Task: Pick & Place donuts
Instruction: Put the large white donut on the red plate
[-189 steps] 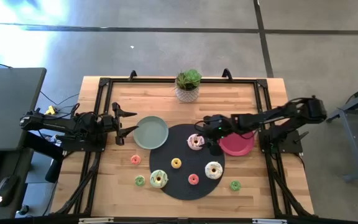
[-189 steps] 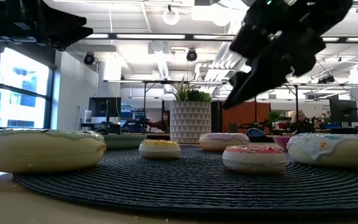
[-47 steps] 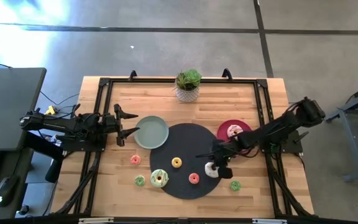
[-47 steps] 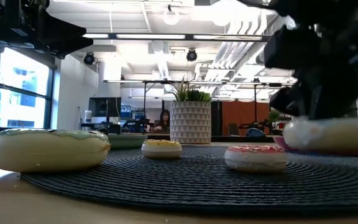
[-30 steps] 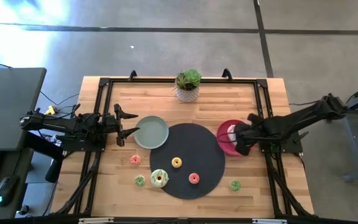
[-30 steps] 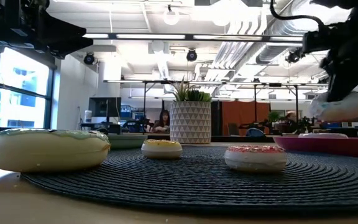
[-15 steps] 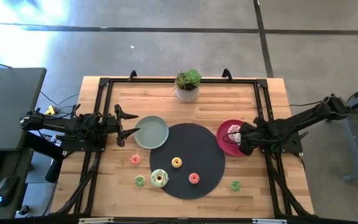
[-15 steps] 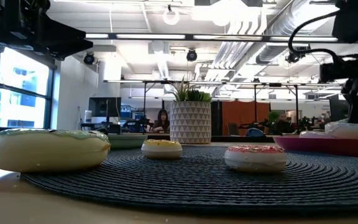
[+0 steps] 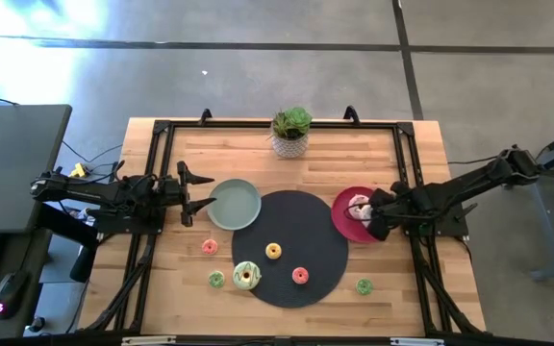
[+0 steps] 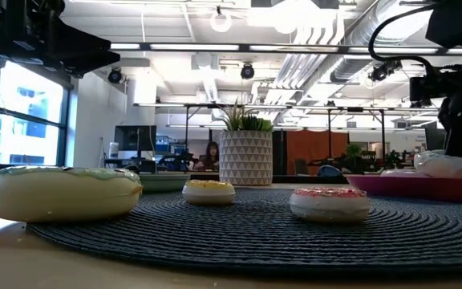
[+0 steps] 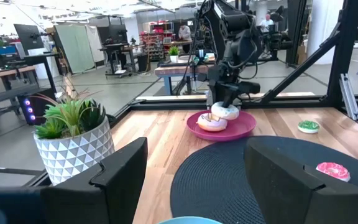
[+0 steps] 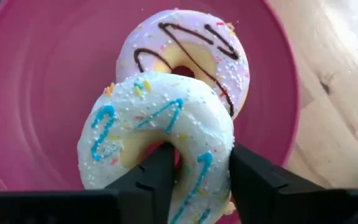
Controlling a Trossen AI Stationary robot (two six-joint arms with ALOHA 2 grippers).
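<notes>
My right gripper (image 9: 371, 219) is over the red plate (image 9: 346, 223) at the table's right, opening on a white donut with blue drizzle (image 12: 160, 134). That donut leans on a pink donut with brown drizzle (image 12: 194, 53) lying in the plate. My left gripper (image 9: 196, 192) waits open and empty beside the grey-green plate (image 9: 235, 205). On the black mat (image 9: 296, 226) lie a yellow donut (image 9: 273, 252), a red one (image 9: 300, 276) and a big green-white one (image 9: 246, 276). My right gripper is letting go of the white donut at the near part of its ring (image 12: 199, 180). One finger (image 12: 160, 171) stands in the hole and the other finger (image 12: 250, 177) outside. The fingers slant down from the table's right. The donut is tilted, its far part resting on the pink donut.
A pink donut (image 9: 210, 246) and a small green one (image 9: 216, 280) lie on the wood left of the mat, another green one (image 9: 365, 285) right of it. A potted plant (image 9: 290, 133) stands at the far edge. A black frame rims the table.
My right gripper has come down with the white donut, which hung clear above the red plate a second ago. The donut now rests in the plate, leaning on the pink donut. The gripper is letting go.
</notes>
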